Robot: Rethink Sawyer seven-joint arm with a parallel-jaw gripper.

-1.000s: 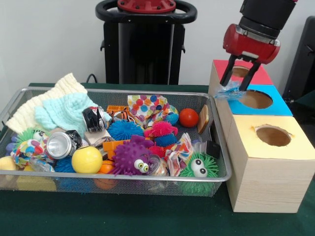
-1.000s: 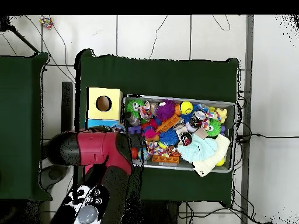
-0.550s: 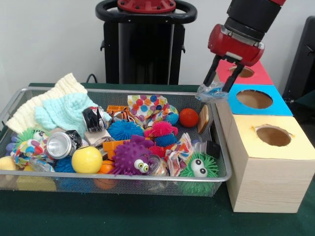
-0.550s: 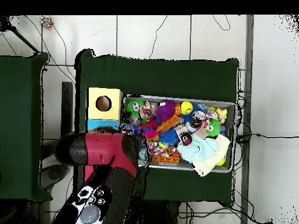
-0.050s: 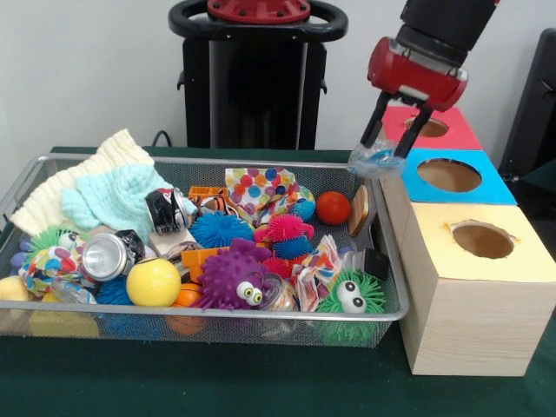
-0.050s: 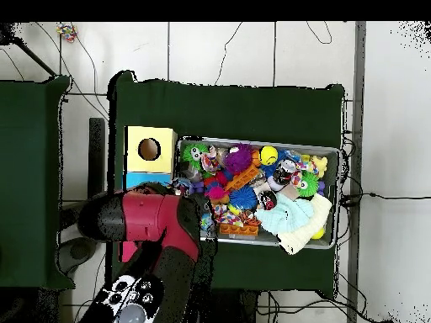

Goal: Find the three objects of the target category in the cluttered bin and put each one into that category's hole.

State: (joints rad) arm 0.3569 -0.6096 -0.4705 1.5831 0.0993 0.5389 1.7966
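Observation:
My gripper (image 5: 383,149) hangs above the right end of the wire bin (image 5: 217,311), just left of the blue-topped box (image 5: 452,175). It is shut on a crumpled piece of clear plastic (image 5: 373,162), which dangles below the fingertips. The red-topped box (image 5: 432,128) stands behind the blue one, and the yellow-topped box (image 5: 483,240) stands in front; each has a round hole. In the overhead view the arm (image 6: 151,220) covers the gripper and most of the blue box (image 6: 143,178); the yellow box (image 6: 150,149) shows beside the bin (image 6: 330,151).
The bin is packed with spiky rubber balls (image 5: 229,276), a yellow ball (image 5: 154,281), a red ball (image 5: 333,208), a crushed can (image 5: 106,255), spotted cloth (image 5: 261,187) and knitted cloths (image 5: 113,195). A green cloth covers the table.
The gripper carried the plastic left from over the boxes' edge to above the bin's right end, then hardly moved in the last half second.

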